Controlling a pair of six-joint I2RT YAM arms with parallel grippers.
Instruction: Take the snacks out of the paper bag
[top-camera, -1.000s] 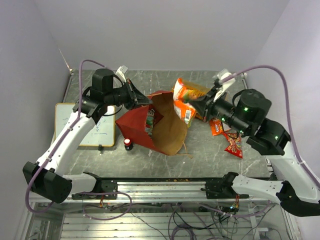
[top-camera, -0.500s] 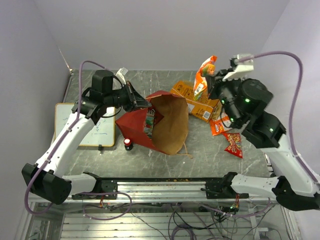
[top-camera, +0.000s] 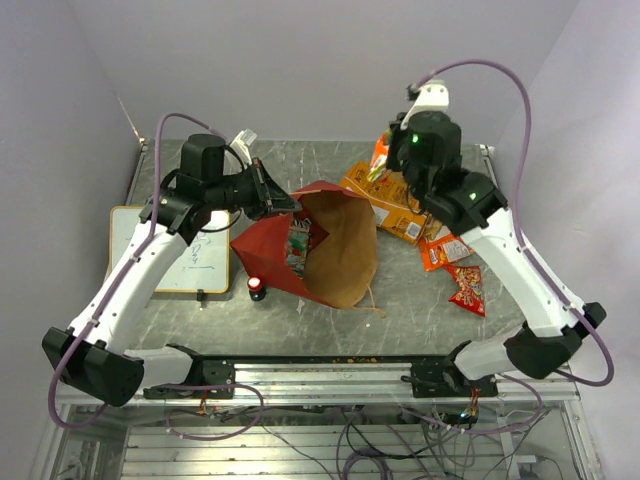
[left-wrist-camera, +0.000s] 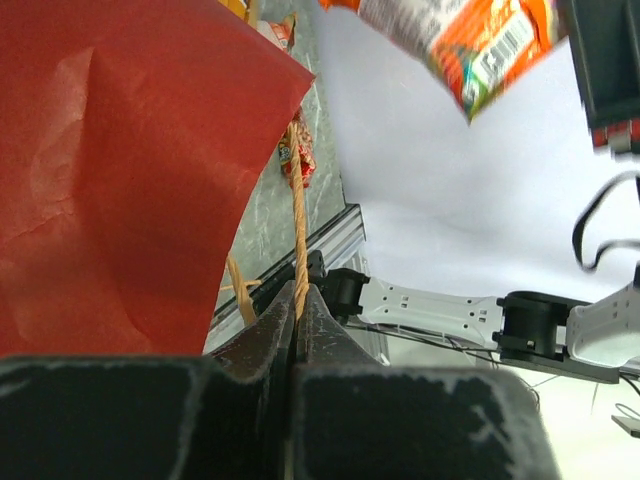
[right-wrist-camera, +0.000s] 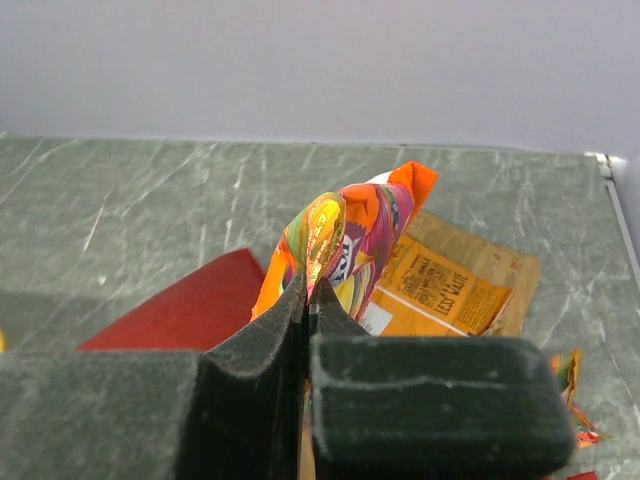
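My left gripper (left-wrist-camera: 298, 298) is pinched shut on the cord handle (left-wrist-camera: 298, 215) of the paper bag (top-camera: 268, 255), which lies mid-table, mouth gaping. My right gripper (right-wrist-camera: 307, 292) clamps an orange chip bag (right-wrist-camera: 345, 235) above the large orange bag (top-camera: 400, 208). Small red packets (top-camera: 467, 288) lie rightmost.

Left tool (left-wrist-camera: 298, 300) and right tool (right-wrist-camera: 307, 290) are both pinched tight — each reaching forward.

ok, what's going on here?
Two arms are unpacking snacks. The left pincer is shut on the cord handle of the red paper bag, holding its mouth open. The right pincer is shut on an orange chip bag, held above the table. Other packets lie right of the bag; one packet shows inside it.
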